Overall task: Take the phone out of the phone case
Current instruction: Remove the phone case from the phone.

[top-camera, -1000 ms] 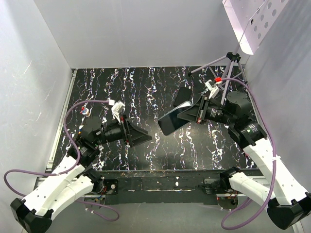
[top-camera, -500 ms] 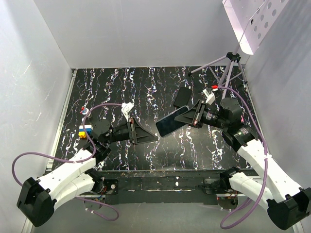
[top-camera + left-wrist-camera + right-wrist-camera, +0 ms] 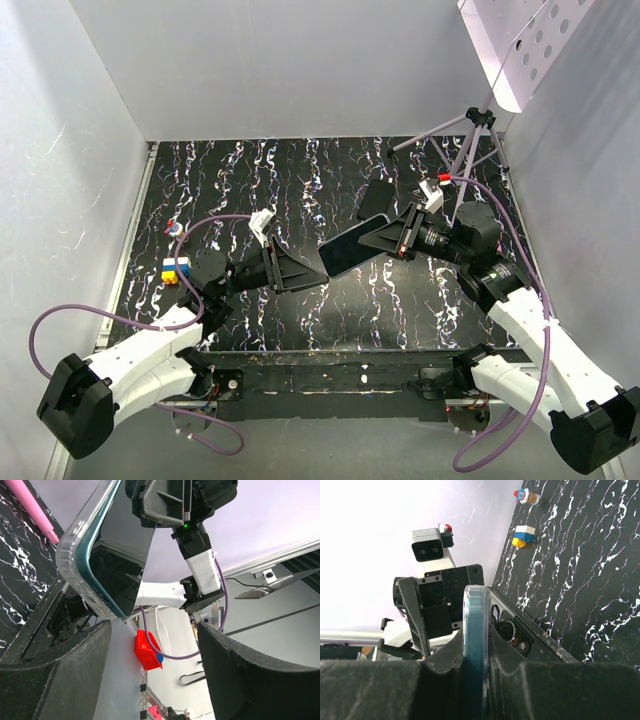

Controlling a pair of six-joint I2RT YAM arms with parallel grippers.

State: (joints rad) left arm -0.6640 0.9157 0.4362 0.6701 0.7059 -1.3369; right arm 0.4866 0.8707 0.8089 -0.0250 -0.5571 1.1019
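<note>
A phone with a glossy dark screen and a teal edge sits in a clear, see-through case (image 3: 345, 252). No red rim or black shell shows on it. My right gripper (image 3: 374, 240) is shut on its upper end and holds it tilted above the table. In the right wrist view the cased phone (image 3: 475, 630) stands edge-on, clamped between the fingers of that gripper (image 3: 476, 655). My left gripper (image 3: 308, 274) is open, its tips just left of the phone's lower end. In the left wrist view the case corner (image 3: 87, 565) hangs above the open left gripper (image 3: 155, 640).
A second dark flat phone-sized slab (image 3: 378, 198) lies on the black marbled table (image 3: 290, 180) behind the right gripper. A tripod (image 3: 470, 140) stands at the back right. A yellow, blue and white block (image 3: 176, 269) and a small figure (image 3: 176, 229) lie at the left.
My left gripper has moved right toward the phone's lower end. My right gripper has turned the cased phone slightly, keeping it in about the same place.
</note>
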